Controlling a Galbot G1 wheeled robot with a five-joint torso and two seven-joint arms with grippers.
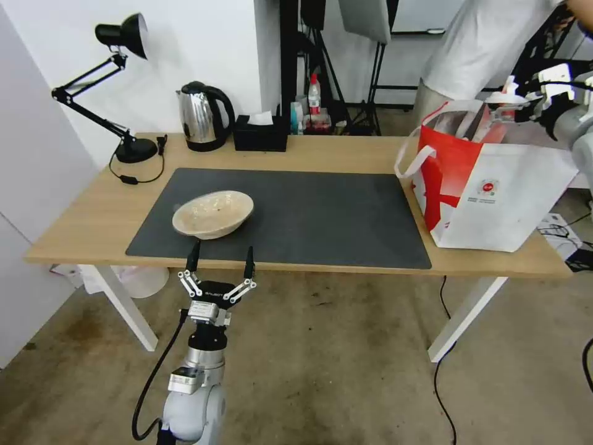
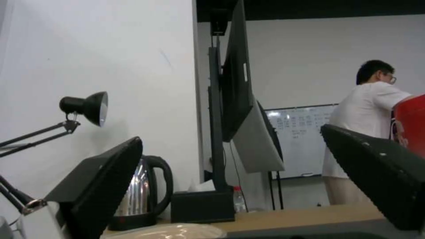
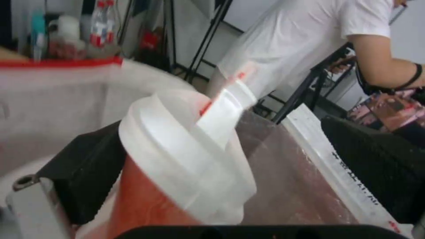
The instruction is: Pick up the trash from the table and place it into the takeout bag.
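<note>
A shallow beige bowl (image 1: 213,213) sits on the dark mat (image 1: 321,210) at the left of the table (image 1: 346,151). Just short of it, at the table's front edge, my left gripper (image 1: 223,250) is open; the bowl's rim (image 2: 177,232) lies low between its fingers (image 2: 102,186). The white and red takeout bag (image 1: 494,191) stands at the right end. Above its mouth my right gripper (image 1: 513,108) is open. The red cup with white lid (image 3: 186,159) tilts between its fingers, leaning on one finger (image 3: 84,166), far from the other.
A steel kettle (image 1: 201,117), a black tissue box (image 1: 259,133) and a black desk lamp (image 1: 123,93) stand along the table's back edge. A person in a white shirt (image 1: 482,43) stands behind the bag. Cables lie on the floor at the right.
</note>
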